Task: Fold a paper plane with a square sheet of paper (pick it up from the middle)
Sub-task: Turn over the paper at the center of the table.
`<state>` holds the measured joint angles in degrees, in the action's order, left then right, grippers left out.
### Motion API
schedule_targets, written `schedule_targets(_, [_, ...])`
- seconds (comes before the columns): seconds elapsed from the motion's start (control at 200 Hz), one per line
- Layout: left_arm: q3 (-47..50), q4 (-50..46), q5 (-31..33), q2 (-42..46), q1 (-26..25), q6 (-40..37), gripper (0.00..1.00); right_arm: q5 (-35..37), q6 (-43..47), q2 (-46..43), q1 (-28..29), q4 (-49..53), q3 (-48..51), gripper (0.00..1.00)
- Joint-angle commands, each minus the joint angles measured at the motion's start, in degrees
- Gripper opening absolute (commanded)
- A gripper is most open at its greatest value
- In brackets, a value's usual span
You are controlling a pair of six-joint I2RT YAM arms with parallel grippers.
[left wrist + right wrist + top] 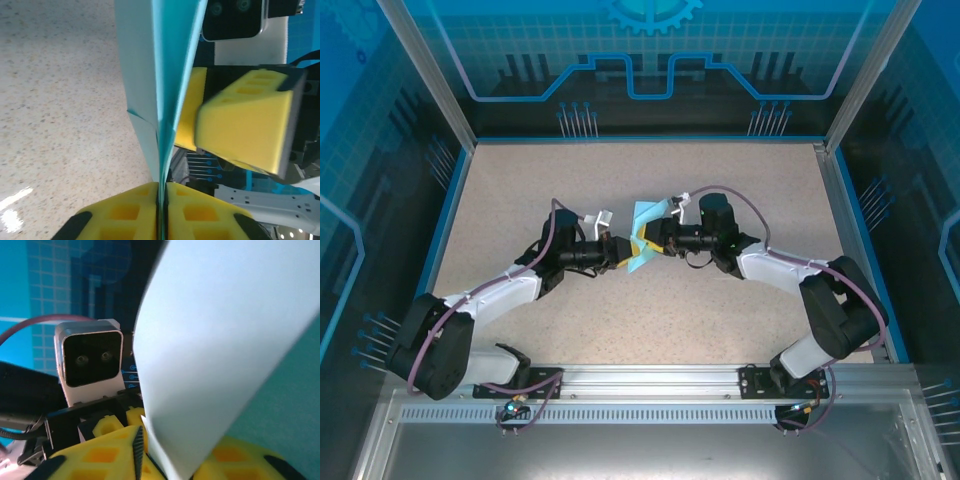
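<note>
— Where's the sheet of paper point(646, 222)?

— Over the middle of the table point(720, 320), between the two grippers, which meet nose to nose there. It's pale cyan and already folded. In the left wrist view point(145, 75) I see layers lying flat against each other, with a small step in the edge partway down.

— Is it lying flat?

— No, it stands on edge, rising up and away from the fingers. I can't tell whether its lowest corner touches the speckled tabletop point(60, 100).

— Who has it?

— The left gripper point(620, 252). Its two yellow pads are pressed together with the paper's edge nipped in the seam between them point(161, 192).

— And the right gripper point(642, 245)?

— It comes in from the other side, its yellow fingers point(245, 125) just beside the sheet. From its own camera the jaws stand a little apart point(170, 452), and the paper point(225, 340) runs down into the gap. I can't make out whether either pad presses on it.

— Anything else close by?

— The right wrist's camera looks straight across at the left wrist's camera box point(90, 360), pale with a dark face. The two arms reach in from the near rail point(650, 378), and blue panels point(650, 60) wall in the table.
</note>
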<state>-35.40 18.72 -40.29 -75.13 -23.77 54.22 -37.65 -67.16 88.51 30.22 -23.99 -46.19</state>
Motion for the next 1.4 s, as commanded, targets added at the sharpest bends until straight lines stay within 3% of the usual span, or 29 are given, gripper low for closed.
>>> schedule_targets(0.0, [-0.8,-7.4,3.5,1.7,0.4,-5.2,0.09,3.6,7.0,-3.4,-0.7,13.1,-1.1,0.45])
schedule_targets(0.16, [-4.6,-22.0,10.9,2.2,0.3,-11.7,0.05,16.0,15.4,-11.0,-0.8,30.0,-2.0,0.65])
schedule_targets(0.265, [-9.5,-34.3,19.5,2.1,-0.7,-16.9,0.04,25.9,18.7,-15.2,-0.6,40.0,-2.7,0.74])
schedule_targets(0.545, [-27.3,-65.0,60.4,-4.7,-12.7,-23.7,0.03,41.1,19.6,-22.0,-0.5,51.9,-2.0,0.80])
schedule_targets(0.715, [-34.7,-75.0,73.7,-13.0,-16.6,-22.3,0.03,46.1,19.3,-23.8,-0.6,55.0,-0.8,0.80])
schedule_targets(0.965, [-42.3,-82.1,81.9,-27.5,-21.0,-19.0,0.03,47.7,20.3,-27.6,-0.9,54.0,3.3,0.81])
schedule_targets(1.135, [-47.2,-81.5,80.0,-37.3,-23.7,-18.3,0.05,49.3,19.3,-29.0,-1.5,54.8,4.9,0.82])
schedule_targets(1.24, [-48.2,-78.5,74.9,-38.2,-24.1,-18.7,0.22,50.0,19.5,-29.7,-1.6,56.0,5.2,0.82])
schedule_targets(1.396, [-46.2,-71.8,66.4,-32.2,-23.9,-20.2,0.52,49.7,19.9,-30.9,-1.6,56.1,6.0,0.83])
